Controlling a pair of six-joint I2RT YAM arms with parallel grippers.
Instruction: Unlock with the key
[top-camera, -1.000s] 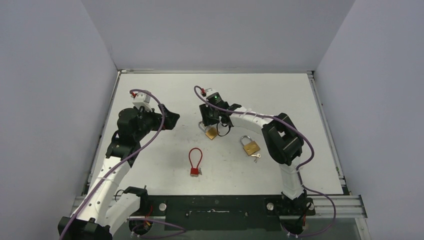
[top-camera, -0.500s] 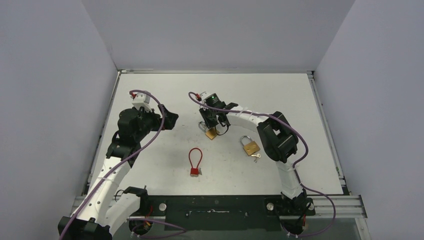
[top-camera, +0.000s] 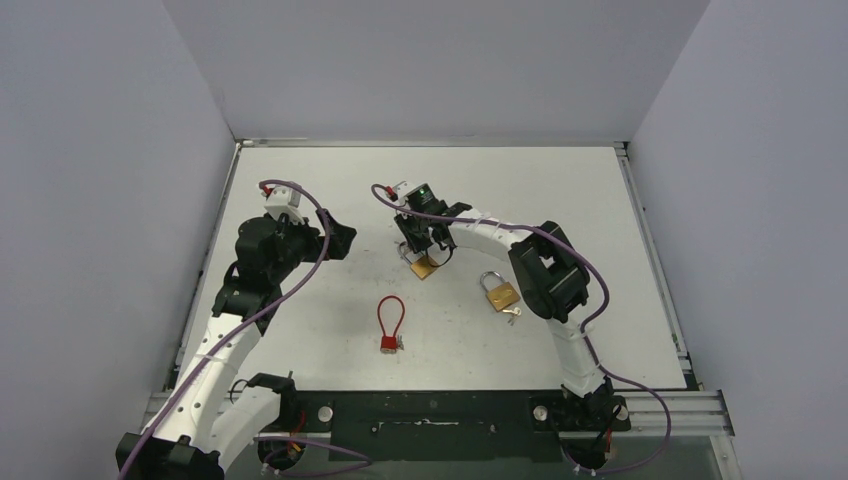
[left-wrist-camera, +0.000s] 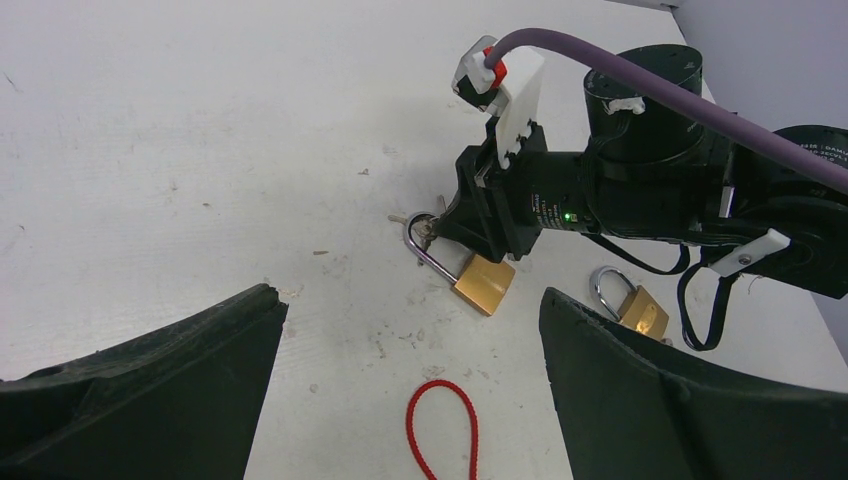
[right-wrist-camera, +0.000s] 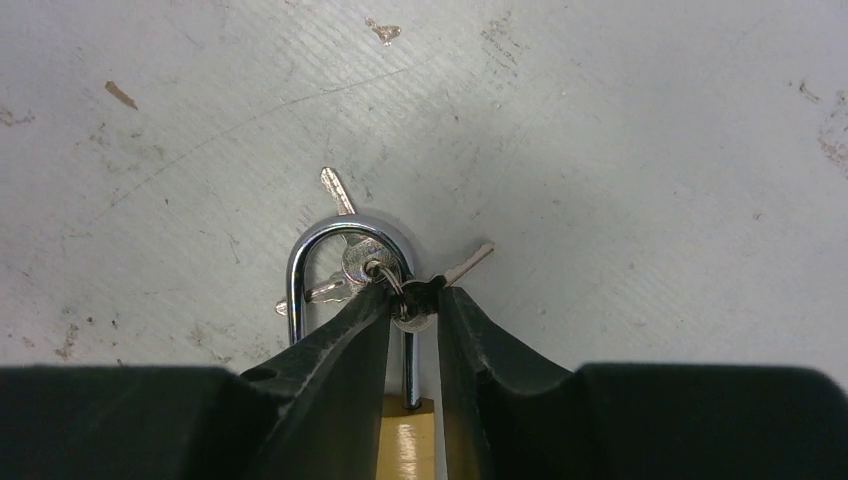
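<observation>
Keys (right-wrist-camera: 362, 262) sit bunched on a ring threaded through the shackle of the brass padlock (top-camera: 424, 266), which lies mid-table. Your right gripper (right-wrist-camera: 412, 300) is narrow, closing on that bunch. If you lift, the ring may drag the whole padlock along, or a thin key may slip free. Your left gripper (top-camera: 340, 238) hovers nearby, spread wide and holding nothing.

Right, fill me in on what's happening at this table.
The right pincer is down on the table, closing on the keys that are ringed to the shackle of a brass padlock. The keys sit at the shackle end, not at the lock's base. The left pincer is wide open off to the side, holding nothing. A second padlock and a red cable lock lie apart from both arms.
</observation>
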